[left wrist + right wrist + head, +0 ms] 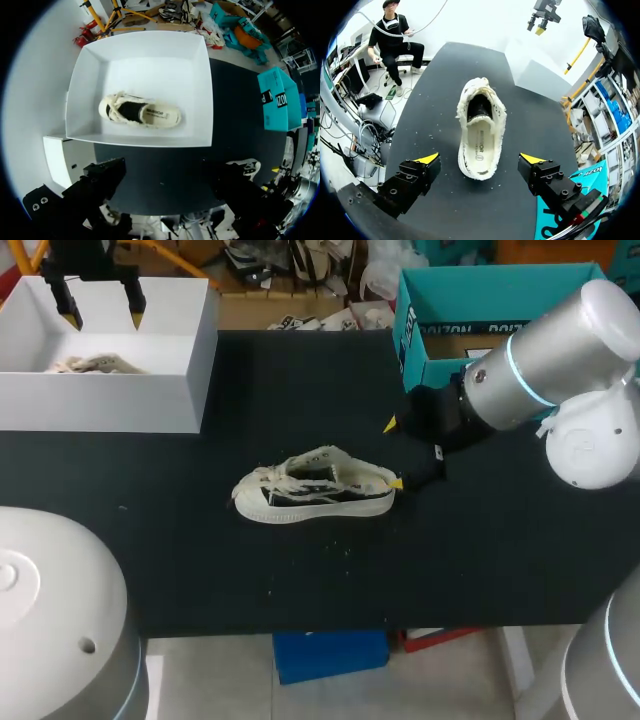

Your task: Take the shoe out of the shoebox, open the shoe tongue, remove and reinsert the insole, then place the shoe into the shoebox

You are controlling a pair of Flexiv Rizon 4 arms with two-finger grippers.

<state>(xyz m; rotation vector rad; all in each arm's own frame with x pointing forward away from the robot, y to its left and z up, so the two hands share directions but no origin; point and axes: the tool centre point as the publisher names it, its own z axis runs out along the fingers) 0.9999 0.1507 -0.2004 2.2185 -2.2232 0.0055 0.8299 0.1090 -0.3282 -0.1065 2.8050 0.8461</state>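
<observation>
Cream canvas on black: your shoe [315, 492] lies on its sole in the middle of the table [200, 570], well apart from the white shoebox [100, 405], so the first step looks done. Your right gripper [393, 453] sits at the heel with its fingers spread wide either side, not closed on the shoe and holding nothing. The insole [480, 147] lies flat inside the shoe (whether it has been out and back, you cannot tell from here). I'd judge the insole work and the return to the box as what remains. Your left gripper [104, 318] hangs over the shoebox, fingers apart and empty, above a second shoe [95, 365] inside.
</observation>
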